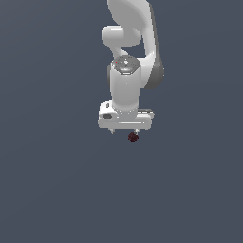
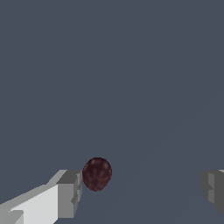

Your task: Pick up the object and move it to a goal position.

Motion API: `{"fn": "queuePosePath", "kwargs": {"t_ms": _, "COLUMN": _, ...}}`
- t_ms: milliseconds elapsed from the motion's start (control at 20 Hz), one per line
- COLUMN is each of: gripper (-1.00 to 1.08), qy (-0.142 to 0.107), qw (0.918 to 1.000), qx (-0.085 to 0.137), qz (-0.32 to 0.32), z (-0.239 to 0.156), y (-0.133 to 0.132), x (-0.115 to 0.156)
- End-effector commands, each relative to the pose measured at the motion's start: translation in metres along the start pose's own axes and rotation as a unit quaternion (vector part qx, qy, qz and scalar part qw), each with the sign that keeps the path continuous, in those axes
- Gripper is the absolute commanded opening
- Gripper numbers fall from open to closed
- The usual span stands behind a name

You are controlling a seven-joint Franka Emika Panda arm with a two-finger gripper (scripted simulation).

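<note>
You have no container in either view, and nothing that holds anything else; the ball (image 1: 133, 137) lies by itself on the plain grey-blue bench (image 1: 52, 190). In the exterior view the ball sits just under the hand (image 1: 124, 130), toward the exterior view's right, close below one of the two short finger stubs that poke out beneath the white body of the hand. The white arm (image 1: 126, 85) rises straight above it.

In the wrist view you see the ball (image 2: 96, 174) dark maroon and mottled, touching or all but touching the inner face of one finger (image 2: 70, 192), while the other finger (image 2: 213, 190) stands well apart from it across a wide gap. So the hand (image 2: 141, 190) is spread wide, its fingers far from each other, and it is clamped on nothing. The ball lies off-centre in that gap, hard against one side.

You will find no brand, label or readable writing on the arm, the hand or the ball.
</note>
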State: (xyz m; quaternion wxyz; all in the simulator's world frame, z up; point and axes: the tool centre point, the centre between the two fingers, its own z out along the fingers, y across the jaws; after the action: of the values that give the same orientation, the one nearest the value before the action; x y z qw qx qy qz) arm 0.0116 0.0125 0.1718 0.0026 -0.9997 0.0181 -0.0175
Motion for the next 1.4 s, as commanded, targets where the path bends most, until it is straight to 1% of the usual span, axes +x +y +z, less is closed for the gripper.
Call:
{"fn": "queuePosePath", "kwargs": {"t_ms": 0, "gripper": 1.0, "qy": -0.001, "qw": 0.9999, "qx": 0.0, "qz": 0.017, "z": 0.006, "y": -0.004, "x": -0.003}}
{"fn": "queuePosePath", "kwargs": {"t_ms": 300, "gripper": 1.0, "qy": -0.005, "qw": 0.9972, "qx": 0.001, "qz": 0.074, "z": 0.023, "y": -0.015, "x": -0.014}}
{"fn": "queuePosePath", "kwargs": {"t_ms": 550, "gripper": 1.0, "qy": -0.008, "qw": 0.9909, "qx": 0.001, "qz": 0.134, "z": 0.041, "y": -0.025, "x": -0.026}}
{"fn": "queuePosePath", "kwargs": {"t_ms": 750, "gripper": 1.0, "qy": -0.011, "qw": 0.9832, "qx": -0.001, "qz": 0.182, "z": 0.055, "y": -0.032, "x": -0.036}}
{"fn": "queuePosePath", "kwargs": {"t_ms": 1000, "gripper": 1.0, "qy": -0.013, "qw": 0.9712, "qx": -0.003, "qz": 0.238, "z": 0.071, "y": -0.04, "x": -0.049}}
{"fn": "queuePosePath", "kwargs": {"t_ms": 1350, "gripper": 1.0, "qy": -0.015, "qw": 0.9566, "qx": -0.006, "qz": 0.291, "z": 0.085, "y": -0.047, "x": -0.062}}
